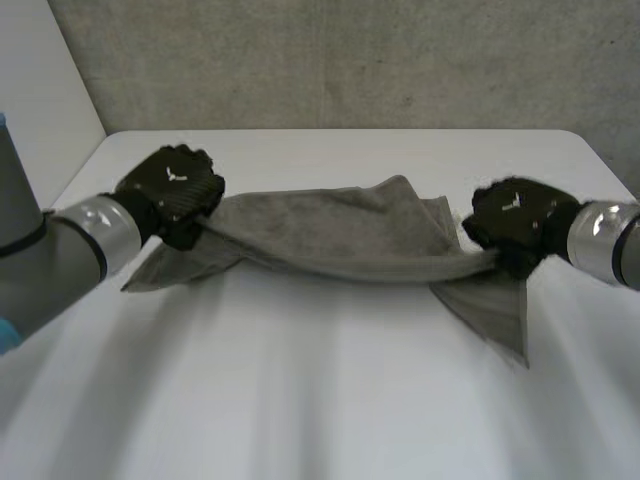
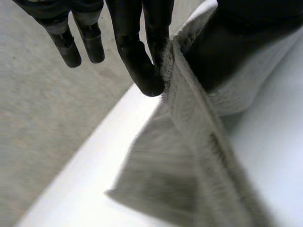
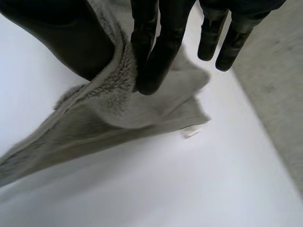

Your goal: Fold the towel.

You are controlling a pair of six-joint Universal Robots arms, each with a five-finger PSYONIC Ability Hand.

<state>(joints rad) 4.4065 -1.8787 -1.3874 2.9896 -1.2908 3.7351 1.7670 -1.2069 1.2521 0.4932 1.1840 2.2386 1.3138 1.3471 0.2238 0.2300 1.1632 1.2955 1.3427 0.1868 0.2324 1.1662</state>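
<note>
A grey towel [image 1: 330, 235] hangs stretched between my two hands just above the white table [image 1: 320, 400], its loose corners drooping onto the tabletop. My left hand [image 1: 172, 190] pinches the towel's left end; in the left wrist view the towel [image 2: 189, 156] is caught between my fingers [image 2: 142, 61] and the thumb. My right hand [image 1: 515, 222] pinches the right end; in the right wrist view the towel [image 3: 109, 113] is squeezed between fingers [image 3: 154, 61] and thumb, with a corner hanging below.
A grey wall [image 1: 330, 60] stands behind the table's far edge. Bare tabletop spreads in front of the towel toward me. A small white label [image 3: 191, 132] shows at a towel corner.
</note>
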